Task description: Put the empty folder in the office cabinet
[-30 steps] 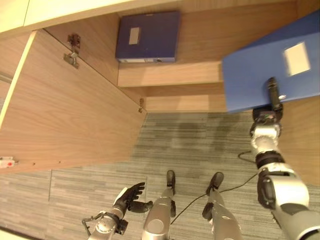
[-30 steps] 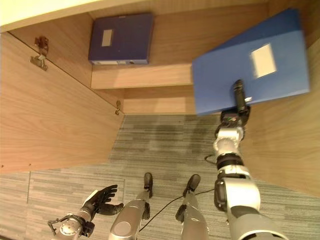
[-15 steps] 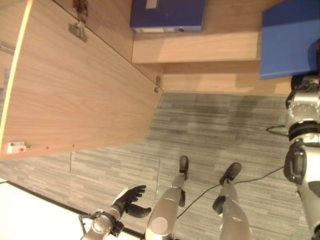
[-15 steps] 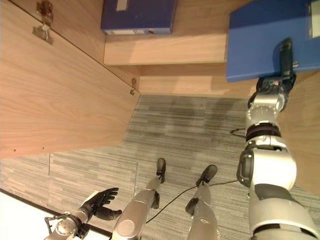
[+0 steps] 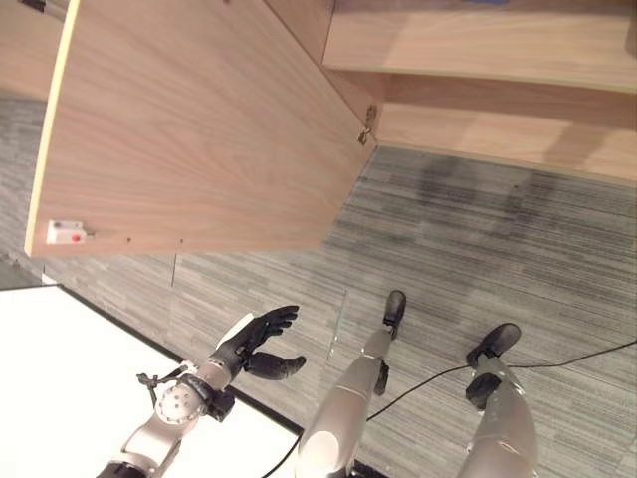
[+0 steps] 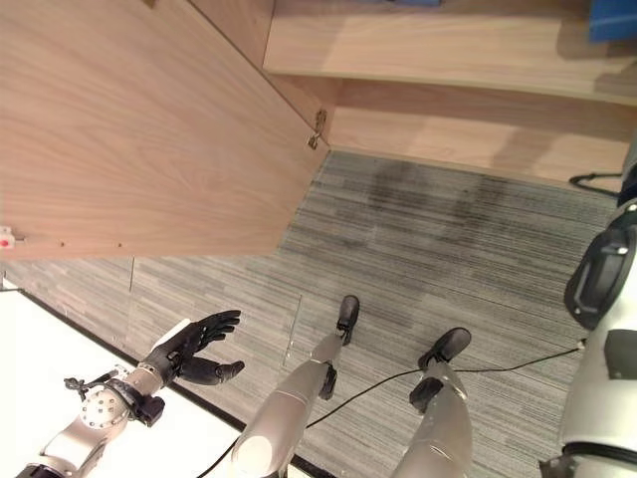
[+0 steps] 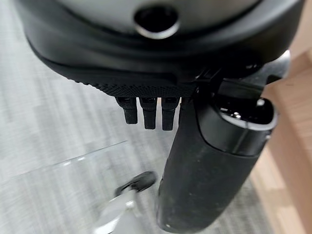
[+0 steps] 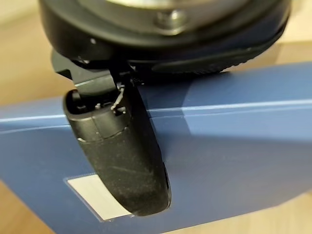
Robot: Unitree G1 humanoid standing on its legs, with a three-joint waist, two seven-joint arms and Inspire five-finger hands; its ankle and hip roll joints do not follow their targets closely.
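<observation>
In the right wrist view the blue folder [image 8: 234, 161], with a white label on its face, lies under my right hand [image 8: 122, 156]. The thumb presses flat on the cover and pinches it. A corner of the blue folder [image 6: 612, 18] shows at the top right of the right eye view, above the cabinet shelf [image 6: 448, 50]. My left hand [image 5: 249, 344] hangs low at the left over the floor. It is open, with relaxed fingers [image 7: 146, 114] and nothing in it.
The open wooden cabinet door [image 5: 199, 129] swings out at the left, hinged [image 5: 368, 124] beside the shelf, with a small red-and-white catch [image 5: 65, 232] near its outer edge. Grey striped carpet [image 5: 468, 239] covers the floor. A white surface [image 5: 60, 398] lies at the lower left.
The camera has tipped down, so the shelf, both folders and my right hand slid toward the top edge. My left hand keeps the same open pose.
</observation>
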